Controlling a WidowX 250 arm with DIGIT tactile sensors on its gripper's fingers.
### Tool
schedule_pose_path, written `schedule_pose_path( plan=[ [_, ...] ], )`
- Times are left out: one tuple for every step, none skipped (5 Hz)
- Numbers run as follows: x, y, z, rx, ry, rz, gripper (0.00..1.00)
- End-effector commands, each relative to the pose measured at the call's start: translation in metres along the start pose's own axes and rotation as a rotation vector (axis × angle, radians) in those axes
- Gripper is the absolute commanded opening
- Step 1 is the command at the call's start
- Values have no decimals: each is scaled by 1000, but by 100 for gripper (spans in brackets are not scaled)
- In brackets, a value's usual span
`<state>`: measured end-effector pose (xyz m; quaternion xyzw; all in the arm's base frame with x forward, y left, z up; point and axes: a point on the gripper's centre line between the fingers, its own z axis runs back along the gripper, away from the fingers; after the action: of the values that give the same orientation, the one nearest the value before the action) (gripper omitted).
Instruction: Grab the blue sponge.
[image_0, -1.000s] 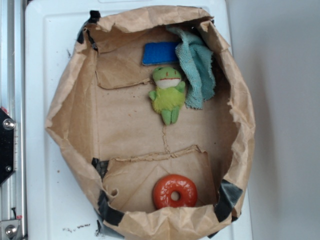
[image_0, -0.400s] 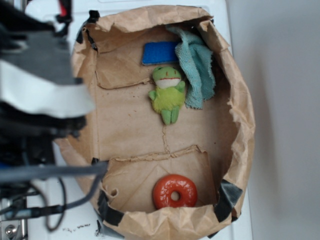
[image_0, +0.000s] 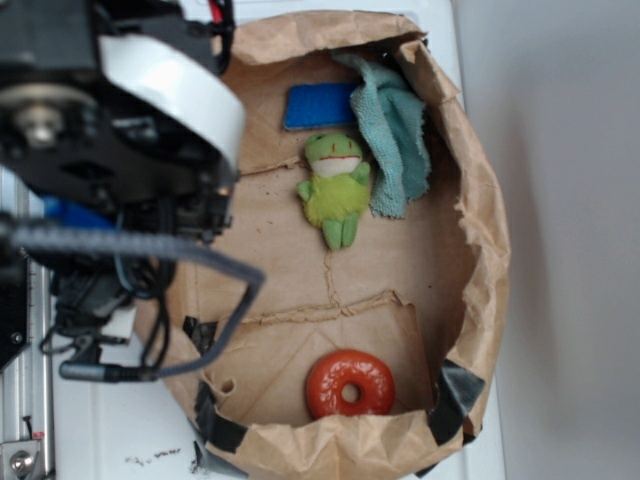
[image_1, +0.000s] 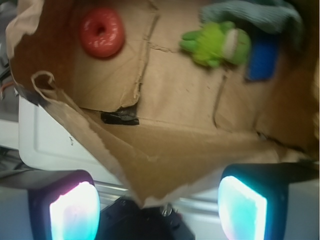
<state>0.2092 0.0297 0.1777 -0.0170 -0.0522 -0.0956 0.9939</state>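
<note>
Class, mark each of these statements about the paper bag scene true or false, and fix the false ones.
1. The sponge lies flat beside the frog's head. True.
2. The gripper is shut on the sponge. False: its pads stand wide apart above the bag's wall, with nothing between them.
3. The ring lies at the opposite end of the bag from the sponge. True.
4. The cloth covers the frog completely. False: it lies alongside the frog, which is in full view.
5. The ring is green. False: it is red-orange; the frog is the green thing.
</note>
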Motion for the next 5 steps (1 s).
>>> schedule_pose_path(
  plan=[
    [37,14,-27,-7,-16,-133,100],
    [53,29,-31,6,-25,-126,100],
    [64,45,-41,46,-24,-144,100],
    [67,66,-53,88,-5,-62,100],
    [58,73,-54,94,-53,10,100]
  ],
)
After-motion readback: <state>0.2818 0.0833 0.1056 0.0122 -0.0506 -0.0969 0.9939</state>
